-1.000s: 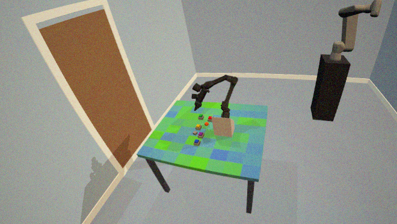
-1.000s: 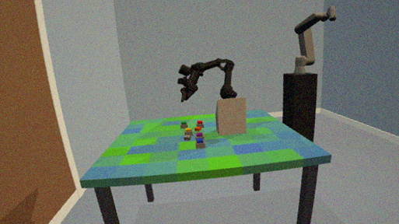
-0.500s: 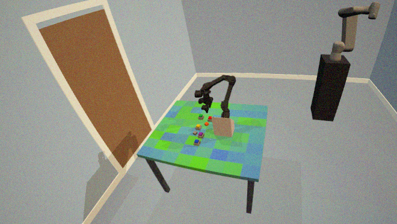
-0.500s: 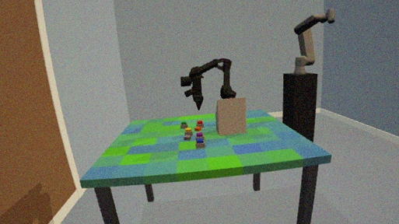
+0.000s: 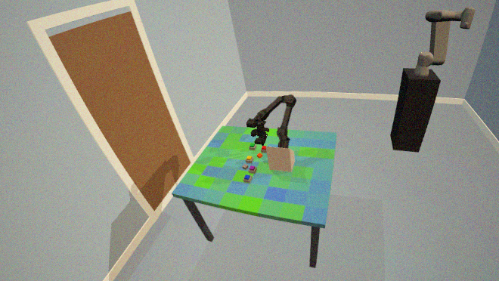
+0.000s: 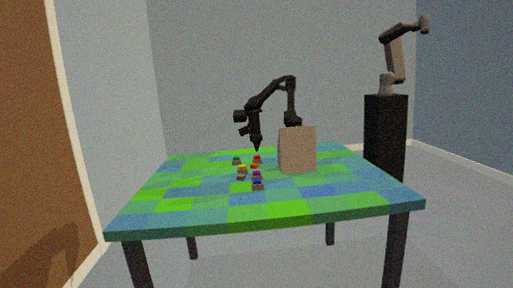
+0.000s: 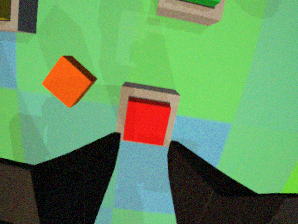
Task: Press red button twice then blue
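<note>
The red button (image 5: 264, 148) (image 6: 256, 157) (image 7: 147, 122) sits in a square tan housing at the back of the button group. The blue button (image 5: 247, 177) (image 6: 256, 181) is at the near end of the group and is outside the wrist view. My gripper (image 5: 260, 142) (image 6: 257, 149) (image 7: 144, 143) points down above the table, a little above the red button. Its fingers stand partly apart with nothing between them. In the wrist view the fingertips are at the lower corners of the red button's housing. No contact with the button shows.
A green button (image 5: 252, 145) (image 6: 237, 158), a yellow button (image 5: 249, 158) and a purple button (image 5: 252, 168) stand nearby. An orange block (image 5: 259, 155) (image 7: 67, 82) lies beside the red button. A small tan block (image 5: 245, 166) lies between yellow and purple. A large tan box (image 5: 280, 159) (image 6: 298, 150) stands right.
</note>
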`<state>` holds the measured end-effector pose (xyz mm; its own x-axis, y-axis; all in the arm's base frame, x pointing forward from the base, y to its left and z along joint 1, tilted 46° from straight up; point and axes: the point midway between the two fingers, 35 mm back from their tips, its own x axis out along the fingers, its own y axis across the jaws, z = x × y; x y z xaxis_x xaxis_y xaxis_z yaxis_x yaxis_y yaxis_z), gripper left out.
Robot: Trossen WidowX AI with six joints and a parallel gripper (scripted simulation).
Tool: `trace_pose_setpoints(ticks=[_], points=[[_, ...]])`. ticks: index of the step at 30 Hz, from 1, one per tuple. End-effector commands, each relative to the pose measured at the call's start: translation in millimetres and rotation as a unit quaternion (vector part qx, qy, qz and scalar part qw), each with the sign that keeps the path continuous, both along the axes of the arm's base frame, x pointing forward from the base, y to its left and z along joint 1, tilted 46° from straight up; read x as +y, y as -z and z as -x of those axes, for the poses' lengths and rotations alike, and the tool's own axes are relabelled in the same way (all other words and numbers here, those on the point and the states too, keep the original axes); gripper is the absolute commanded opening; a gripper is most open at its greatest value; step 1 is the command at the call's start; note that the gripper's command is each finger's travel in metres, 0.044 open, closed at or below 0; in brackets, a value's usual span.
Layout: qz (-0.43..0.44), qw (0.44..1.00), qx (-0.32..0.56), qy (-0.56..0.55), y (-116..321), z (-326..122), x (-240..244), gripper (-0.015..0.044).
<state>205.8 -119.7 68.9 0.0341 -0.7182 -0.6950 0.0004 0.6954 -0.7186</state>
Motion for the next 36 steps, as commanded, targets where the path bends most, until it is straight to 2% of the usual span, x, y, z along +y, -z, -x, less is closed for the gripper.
trace_pose_setpoints(ticks=[1, 36], points=[[0.003, 1.000, 0.001, -0.002, 2.6, -0.2, -3.3, 0.0020], [0.004, 1.000, 0.002, -0.002, 26.0, -1.1, -28.2, 0.0020]])
